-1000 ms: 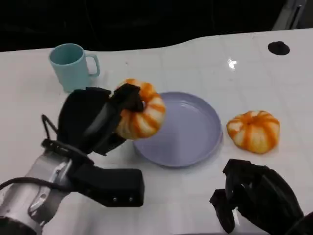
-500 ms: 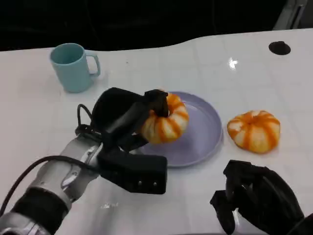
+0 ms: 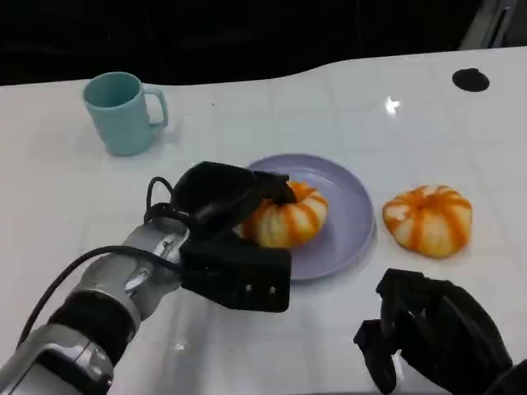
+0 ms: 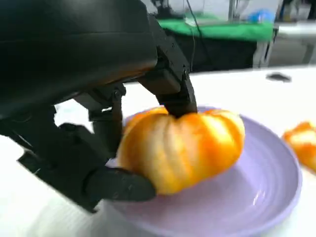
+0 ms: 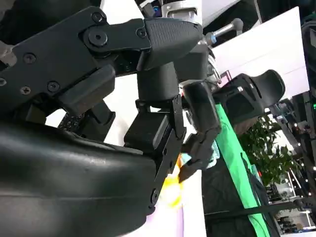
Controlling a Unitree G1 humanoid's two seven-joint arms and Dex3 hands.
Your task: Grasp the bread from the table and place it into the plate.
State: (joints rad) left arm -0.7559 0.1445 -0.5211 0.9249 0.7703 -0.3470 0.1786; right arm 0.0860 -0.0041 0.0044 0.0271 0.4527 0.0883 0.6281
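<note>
Orange-and-cream striped bread [image 3: 288, 219], lavender plate [image 3: 346, 202], teal mug [image 3: 122, 113], white table [image 3: 49, 197].

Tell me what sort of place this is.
Probably an indoor lab or test room: a plain white table carries staged props, a plate and a mug, and the right wrist view shows a green-covered bench and a potted plant.

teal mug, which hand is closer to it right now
Left. The left hand is letting go of a bread on the plate, just in front of the teal mug. The right hand sits at the near table edge, far across from it.
</note>
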